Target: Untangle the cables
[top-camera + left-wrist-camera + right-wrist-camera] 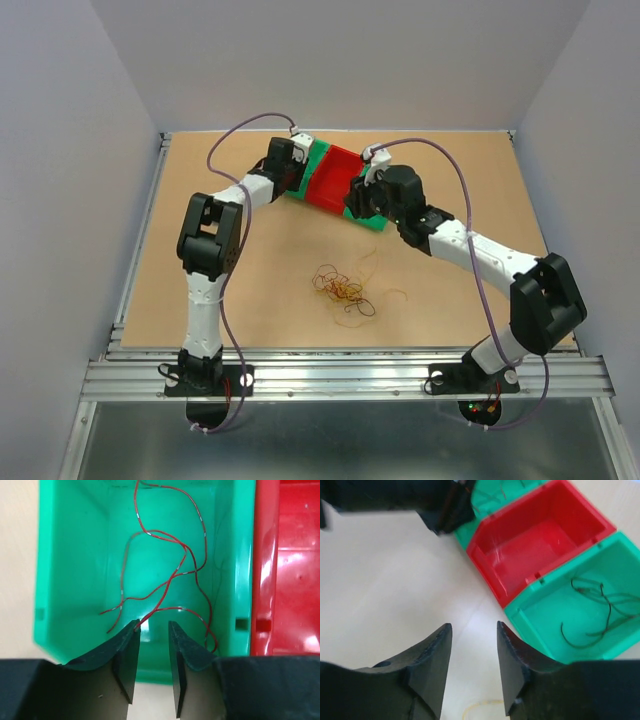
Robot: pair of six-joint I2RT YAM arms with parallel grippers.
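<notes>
Both arms stretch forward, bending inward toward each other; left gripper [152, 630] and right gripper [474, 630] hold their jaws apart.

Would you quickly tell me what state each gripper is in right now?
Left gripper: jaws open, gripping nothing; a red cable lies at their tips in the green bin.
Right gripper: jaws open, empty.

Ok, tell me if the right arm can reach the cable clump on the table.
Probably yes: the clump lies uncovered on open table, and the right claw is open and empty.
</notes>
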